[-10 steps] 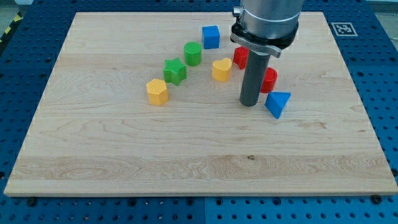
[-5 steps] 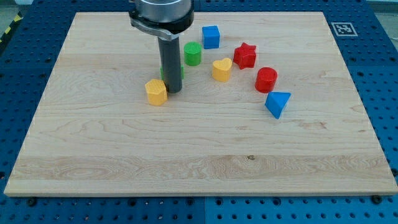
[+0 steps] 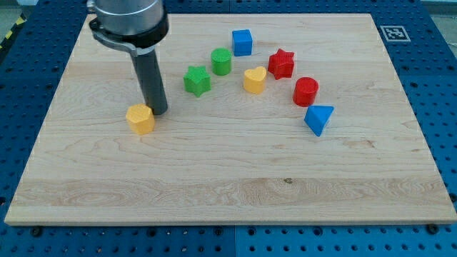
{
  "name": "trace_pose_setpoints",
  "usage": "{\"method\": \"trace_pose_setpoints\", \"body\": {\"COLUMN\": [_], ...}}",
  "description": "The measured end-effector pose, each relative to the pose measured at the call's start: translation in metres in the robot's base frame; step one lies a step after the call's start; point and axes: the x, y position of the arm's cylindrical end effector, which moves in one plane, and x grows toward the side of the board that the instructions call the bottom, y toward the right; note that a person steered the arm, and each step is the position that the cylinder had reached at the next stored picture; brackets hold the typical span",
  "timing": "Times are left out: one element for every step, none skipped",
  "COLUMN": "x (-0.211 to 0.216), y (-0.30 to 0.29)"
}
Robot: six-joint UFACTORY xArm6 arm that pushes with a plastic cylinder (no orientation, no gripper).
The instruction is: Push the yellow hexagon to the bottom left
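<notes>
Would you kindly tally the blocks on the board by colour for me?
Yellow: 2, hexagon, heart
Green: 2, star, cylinder
Red: 2, star, cylinder
Blue: 2, cube, triangle
Total: 8

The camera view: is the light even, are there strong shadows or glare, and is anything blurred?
Camera view: light is even and soft, no glare on the board; my tip, beside the yellow hexagon, casts only a faint shadow; blocks look sharp, no visible blur.

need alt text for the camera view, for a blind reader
My tip sits just right of and above the yellow hexagon on a wooden board, left of centre. Seven other coloured blocks curve across the upper middle.
</notes>
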Motion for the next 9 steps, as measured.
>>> {"method": "trace_pose_setpoints", "body": {"x": [0.003,0.019,0.036,0.037,0.037,0.042,0.054,0.071,0.087], "y": [-0.011,-0.011,-0.012,-0.015,-0.024,-0.034,-0.043,-0.055,-0.072]}}
